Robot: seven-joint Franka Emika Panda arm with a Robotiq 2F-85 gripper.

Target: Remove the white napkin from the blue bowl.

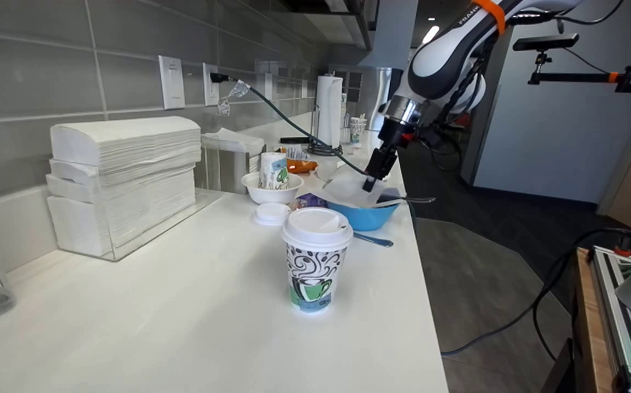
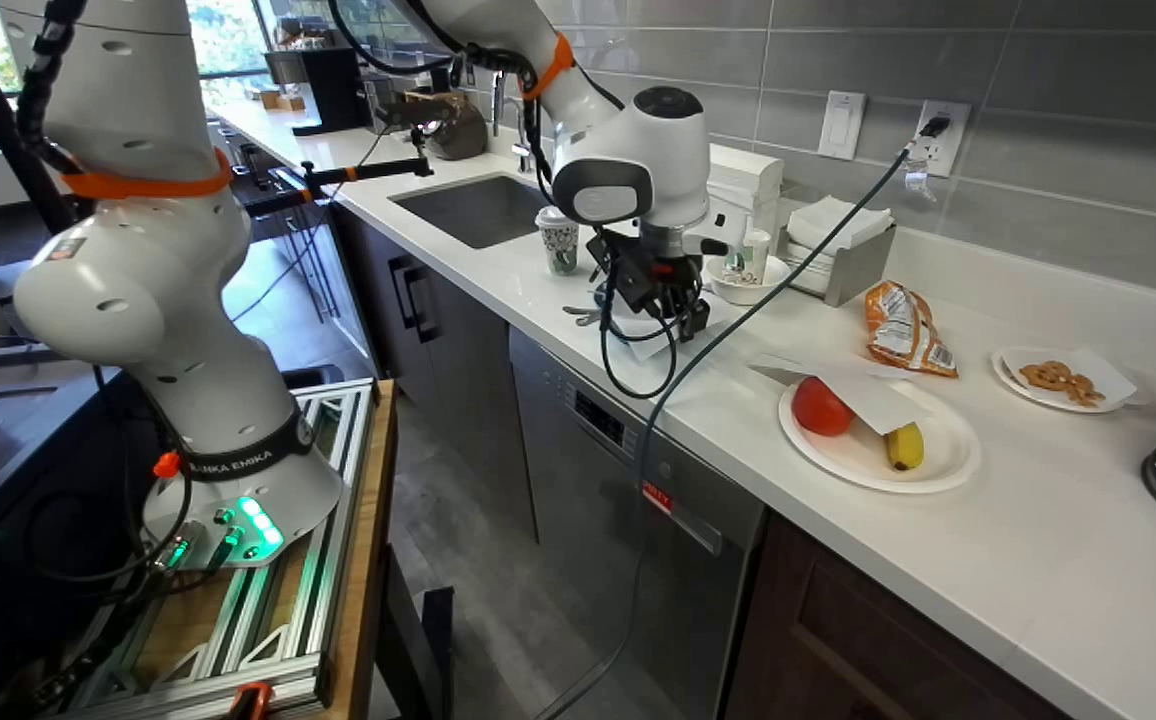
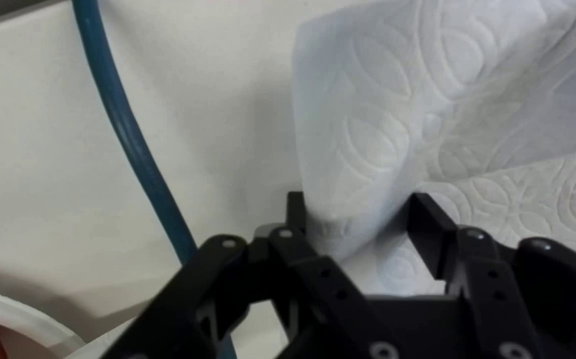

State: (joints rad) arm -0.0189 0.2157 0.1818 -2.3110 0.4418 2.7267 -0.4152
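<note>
One white napkin on my mind: it's sprawled across the top of the blue bowl, edges sticking out past the rim. My gripper is at the napkin by the blue bowl, fingers spread, with a fold of it sitting in the gap. Honestly can't tell if either one's touching it. A metal handle pokes out over the blue bowl's rim, plus a purple packet just beside it. Near the blue bowl there's a lidded paper cup, and a white bowl with an upside-down-or-not (can't tell) cup in it. Well apart from the blue bowl, a white plate holds something red and round.
</note>
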